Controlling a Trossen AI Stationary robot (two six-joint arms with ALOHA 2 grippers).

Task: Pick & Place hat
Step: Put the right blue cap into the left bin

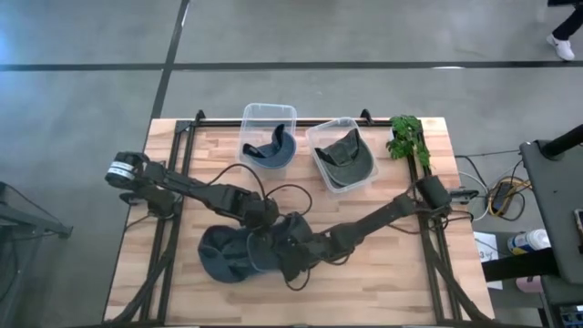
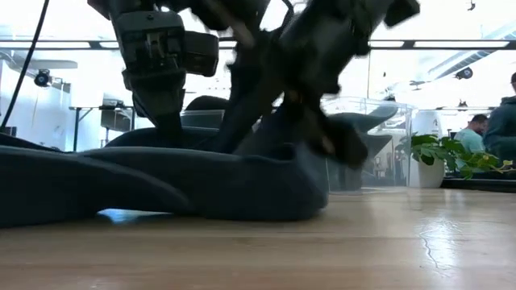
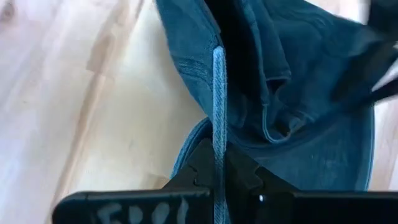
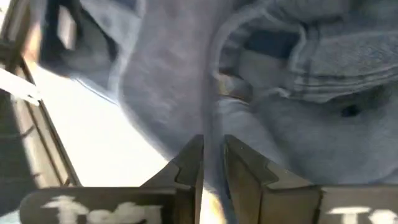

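Observation:
A dark blue hat lies crumpled on the wooden table, left of its middle and toward the near edge. In the low view the hat rests on the wood by its underside. My left gripper comes down on the hat's right part from the far left and is shut on it. My right gripper reaches in from the right, close beside the left one, and is shut on the hat too. My left gripper pinches a thin, light blue stitched edge of the hat between its two fingers. The fingers slant down from the table's far left side, and the edge runs straight out between them. The rest of the hat lies on the table. My right gripper pinches a narrow ridge of the hat's cloth between its two fingers, slanting down from the table's right side. Whether that ridge is an edge or a fold, I cannot tell. The cloth bunches up just beyond the fingers.
Two clear bins stand at the far edge: the left bin holds a dark blue hat, the right bin a grey-green one. A green plant stands at the far right corner. Bare wood lies at the near right.

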